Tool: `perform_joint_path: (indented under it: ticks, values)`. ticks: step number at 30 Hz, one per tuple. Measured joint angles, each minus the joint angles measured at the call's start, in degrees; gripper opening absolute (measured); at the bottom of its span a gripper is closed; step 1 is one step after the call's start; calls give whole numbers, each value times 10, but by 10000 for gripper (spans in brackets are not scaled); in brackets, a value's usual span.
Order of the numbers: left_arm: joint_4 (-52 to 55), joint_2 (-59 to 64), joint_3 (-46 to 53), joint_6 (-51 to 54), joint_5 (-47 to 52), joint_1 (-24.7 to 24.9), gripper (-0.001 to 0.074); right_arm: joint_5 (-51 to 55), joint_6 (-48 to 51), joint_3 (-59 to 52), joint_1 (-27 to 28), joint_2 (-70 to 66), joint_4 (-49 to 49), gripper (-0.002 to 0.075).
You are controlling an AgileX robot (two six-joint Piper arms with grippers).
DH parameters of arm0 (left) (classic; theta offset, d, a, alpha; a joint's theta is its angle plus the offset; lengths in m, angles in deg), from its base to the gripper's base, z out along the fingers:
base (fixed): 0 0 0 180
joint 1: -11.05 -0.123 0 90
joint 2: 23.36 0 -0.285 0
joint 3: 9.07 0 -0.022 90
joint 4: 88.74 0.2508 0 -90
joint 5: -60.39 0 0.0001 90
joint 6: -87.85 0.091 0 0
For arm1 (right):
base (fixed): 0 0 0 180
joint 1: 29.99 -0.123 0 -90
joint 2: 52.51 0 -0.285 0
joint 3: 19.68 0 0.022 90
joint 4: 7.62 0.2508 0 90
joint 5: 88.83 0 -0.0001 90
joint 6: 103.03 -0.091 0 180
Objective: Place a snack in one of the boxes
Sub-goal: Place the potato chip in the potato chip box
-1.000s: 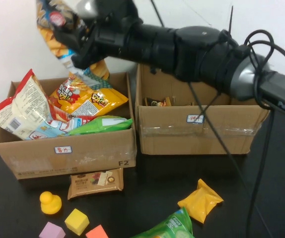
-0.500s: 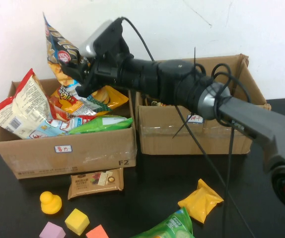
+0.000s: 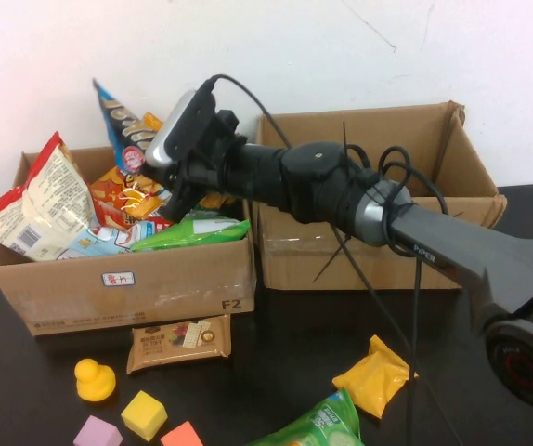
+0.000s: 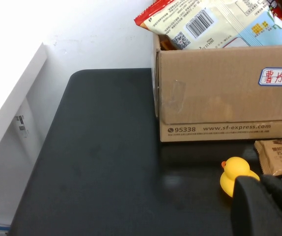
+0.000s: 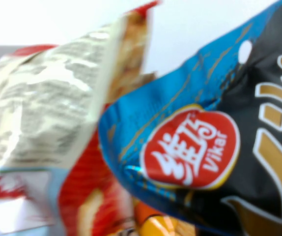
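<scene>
Snack: blue chip bag [image 3: 125, 139], upright over the back of the left box [image 3: 118, 279], its lower end down among the packets already there.
Right claw: my right claw [image 3: 160, 181] is over the left box, partly closed on the blue chip bag's lower part; the wrist view fills with its blue face and red round logo [image 5: 190, 147].
Why held so: I judge gripping it low and standing lets it slide down between the other bags rather than lie across them.
Left claw: my left claw [image 4: 266, 206] is well above the bench [image 4: 106, 157], near the yellow duck [image 4: 237, 174]; I cannot tell how far it is open.
Edges: left box is crowded, a white-and-red bag [image 3: 30, 209] leaning over its left rim and a green packet [image 3: 192, 232] at the front wall.
Open room: right box [image 3: 369, 242] looks far emptier; my arm crosses above its near-left corner.
</scene>
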Motion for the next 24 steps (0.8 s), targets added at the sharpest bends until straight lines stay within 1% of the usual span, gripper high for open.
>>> perform_joint_path:
  ticks: [3,11,13,16,17,19,22,24]
  values:
    - [0,0,0,0,0,0,-2,2,-14,0,-5,-2,-26,322]
    - [0,0,0,0,0,0,-2,-7,-53,1,-7,-9,-36,318]
    - [0,0,0,0,0,0,-2,-10,-62,1,-7,-9,-36,349]
    - [0,0,0,0,0,0,-2,-10,-91,1,-7,-8,-46,454]
    - [0,0,0,0,0,0,-2,-11,-105,1,-7,-5,-62,487]
    - [0,0,0,0,0,0,-2,-10,-137,1,-7,5,-113,517]
    - [0,0,0,0,0,0,-2,13,-213,1,-7,30,-204,535]
    - [0,0,0,0,0,0,-2,46,-266,1,-7,52,-272,537]
